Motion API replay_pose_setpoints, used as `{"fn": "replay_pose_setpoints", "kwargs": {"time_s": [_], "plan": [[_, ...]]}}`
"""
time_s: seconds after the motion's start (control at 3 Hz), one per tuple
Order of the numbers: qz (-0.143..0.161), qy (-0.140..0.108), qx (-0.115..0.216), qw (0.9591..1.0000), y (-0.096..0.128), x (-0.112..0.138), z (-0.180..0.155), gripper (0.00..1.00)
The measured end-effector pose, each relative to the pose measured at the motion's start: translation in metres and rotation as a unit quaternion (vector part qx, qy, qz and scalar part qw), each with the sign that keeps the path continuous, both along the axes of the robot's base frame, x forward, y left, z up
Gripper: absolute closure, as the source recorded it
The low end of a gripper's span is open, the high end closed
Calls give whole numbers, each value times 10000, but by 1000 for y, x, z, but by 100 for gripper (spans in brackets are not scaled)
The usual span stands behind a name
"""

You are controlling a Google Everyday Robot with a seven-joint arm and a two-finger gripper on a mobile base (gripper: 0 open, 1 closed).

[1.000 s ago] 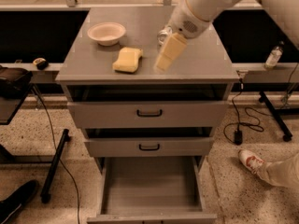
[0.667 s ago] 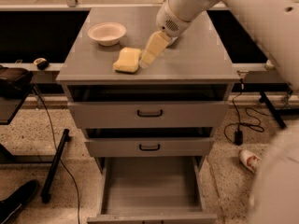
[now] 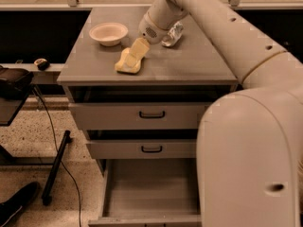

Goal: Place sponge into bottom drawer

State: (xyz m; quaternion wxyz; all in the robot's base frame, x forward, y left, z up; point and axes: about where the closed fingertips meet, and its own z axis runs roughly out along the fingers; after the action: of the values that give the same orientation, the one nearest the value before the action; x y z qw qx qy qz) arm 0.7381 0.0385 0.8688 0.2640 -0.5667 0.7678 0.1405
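The gripper (image 3: 136, 55) has been swung across the grey bench (image 3: 189, 65) toward the white bowl (image 3: 108, 33) and now touches the sponge (image 3: 125, 66) lying there; spread or clamped can't be told. The bottom drawer (image 3: 151, 188) is seen pulled out over a speckled floor (image 3: 28, 141).

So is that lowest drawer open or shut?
Open: the bottom drawer is pulled out, its grey floor showing. The claw is up top at the sponge.

A small white bowl (image 3: 108, 33) sits back left on the grey bench (image 3: 199, 65). A crumpled silver wrapper (image 3: 173, 34) lies just right of the tool (image 3: 134, 56), mid-bench. A dark shoe (image 3: 16, 208) rests on the speckled floor (image 3: 28, 141).
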Motion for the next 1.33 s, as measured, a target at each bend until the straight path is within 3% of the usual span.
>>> {"fn": "replay_pose_setpoints", "kwargs": {"time_s": [0.33, 1.0, 1.33], "plan": [[179, 232, 38, 9996, 23, 4, -24, 0], [686, 565, 385, 9953, 47, -10, -42, 42], [1042, 509, 757, 9904, 43, -30, -26, 65]]}}
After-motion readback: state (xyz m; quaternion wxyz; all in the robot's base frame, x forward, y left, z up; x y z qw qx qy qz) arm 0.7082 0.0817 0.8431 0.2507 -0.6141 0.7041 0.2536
